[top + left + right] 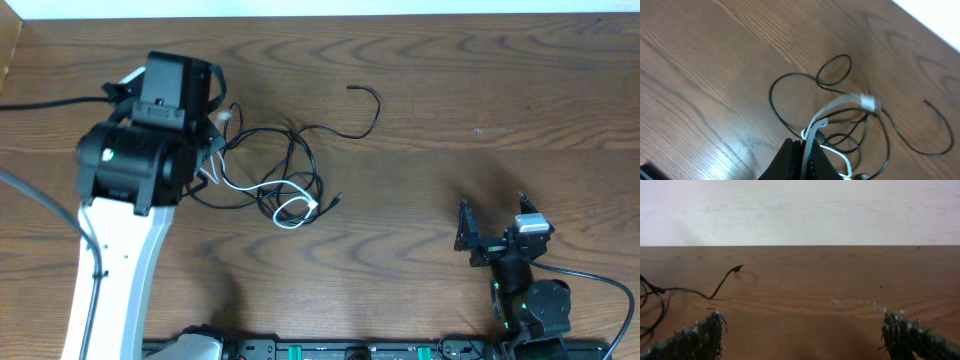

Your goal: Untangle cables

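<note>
No legible text, labels or numbers anywhere.

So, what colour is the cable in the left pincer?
White cable, clearest in left wrist view.

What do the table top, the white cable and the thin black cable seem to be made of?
The table looks like wood or a wood-look laminate: brown, clear grain lines, a soft sheen; which one stays open. The white cable is probably plastic-sheathed: smooth and flat like a ribbon where it bends. The black cable likely has a rubber or plastic sheath: thin, matte, limp enough to curl in loops.
</note>
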Robot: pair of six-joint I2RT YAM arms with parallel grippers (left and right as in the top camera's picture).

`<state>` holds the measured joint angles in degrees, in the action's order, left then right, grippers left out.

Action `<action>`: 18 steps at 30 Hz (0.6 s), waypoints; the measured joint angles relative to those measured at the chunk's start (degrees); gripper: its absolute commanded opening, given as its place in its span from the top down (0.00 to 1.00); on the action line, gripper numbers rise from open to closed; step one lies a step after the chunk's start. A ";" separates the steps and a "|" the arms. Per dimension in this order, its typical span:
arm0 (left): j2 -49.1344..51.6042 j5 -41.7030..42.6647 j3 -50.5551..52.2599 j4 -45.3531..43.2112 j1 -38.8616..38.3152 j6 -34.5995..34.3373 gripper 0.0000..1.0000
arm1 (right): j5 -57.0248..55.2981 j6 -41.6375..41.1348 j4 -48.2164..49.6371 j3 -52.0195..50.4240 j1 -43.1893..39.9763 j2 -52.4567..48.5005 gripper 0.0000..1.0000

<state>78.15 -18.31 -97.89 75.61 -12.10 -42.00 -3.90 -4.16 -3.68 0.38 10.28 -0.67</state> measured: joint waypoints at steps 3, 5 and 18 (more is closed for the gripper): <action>-0.35 1.18 0.00 0.00 0.00 -0.39 0.93 | 0.00 0.00 0.00 0.00 0.00 0.00 0.01; 0.17 2.93 0.11 -0.02 0.00 -0.63 0.92 | 0.00 0.00 -0.02 0.00 0.00 0.00 0.01; 14.60 13.99 2.40 -0.85 0.00 3.52 0.26 | 0.00 0.00 -0.02 0.00 0.00 0.00 0.01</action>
<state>92.75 -4.32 -95.48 74.76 -12.10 -38.48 -3.90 -4.16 -3.70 0.38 10.28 -0.67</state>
